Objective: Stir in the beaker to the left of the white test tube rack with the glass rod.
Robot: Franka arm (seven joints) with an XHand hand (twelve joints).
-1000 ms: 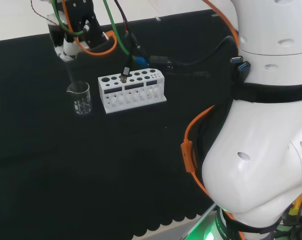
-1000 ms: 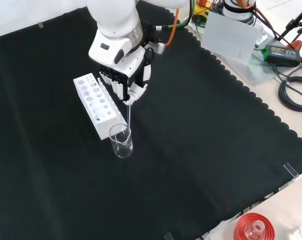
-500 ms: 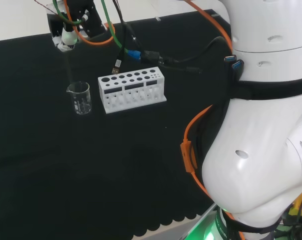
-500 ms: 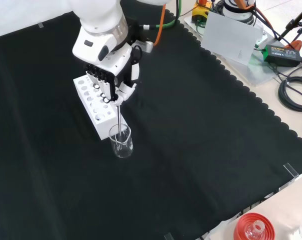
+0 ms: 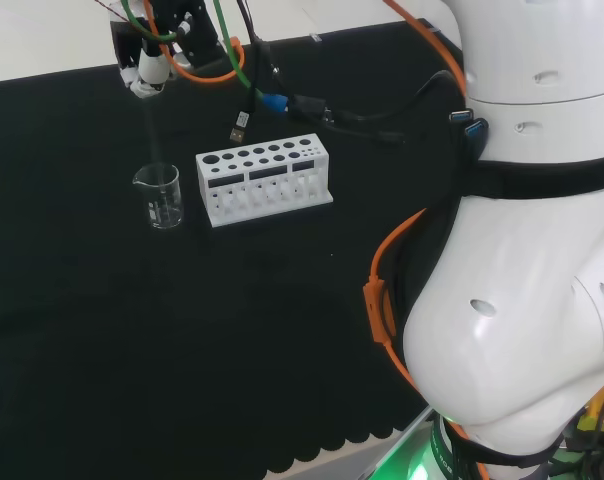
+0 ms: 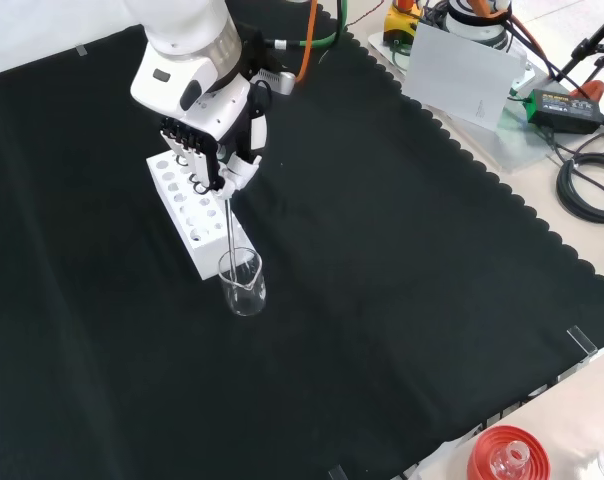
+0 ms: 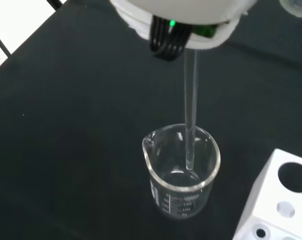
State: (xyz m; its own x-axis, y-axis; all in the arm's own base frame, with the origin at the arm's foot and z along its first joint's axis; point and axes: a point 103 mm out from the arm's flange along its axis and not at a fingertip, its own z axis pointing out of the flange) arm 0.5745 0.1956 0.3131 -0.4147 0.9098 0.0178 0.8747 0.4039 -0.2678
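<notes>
Above the black-clothed worktop (image 6: 402, 250), at about 11 o'clock in the front view, the hand (image 6: 210, 150) hangs over the far half of the white test tube rack (image 6: 189, 209), its fingers (image 6: 187, 152) curled down and pinching the top of the glass rod (image 6: 231, 232). That rod slants down from the fingertips toward 5 o'clock and its lower end dips inside the beaker (image 6: 242, 282), which stands just beside the rack's near end on the cloth. Seen from the head view, the beaker (image 5: 159, 195) sits at 9 o'clock of the rack (image 5: 263, 182), close to it but not touching, with its pouring lip turned away from the rack; the hand (image 5: 153, 70) is high at 11 o'clock of the view, almost straight above the beaker, and the rod (image 5: 159, 135) shows as a faint line down to the rim. Close up in the wrist view, the rod (image 7: 190, 112) enters the beaker (image 7: 181, 171) on the side of the rim away from the spout, and its rounded tip ends just above the glass floor, near the wall. Whether the beaker holds any liquid cannot be told. A corner of the rack (image 7: 278, 205) lies next to the beaker there, apart from it.
</notes>
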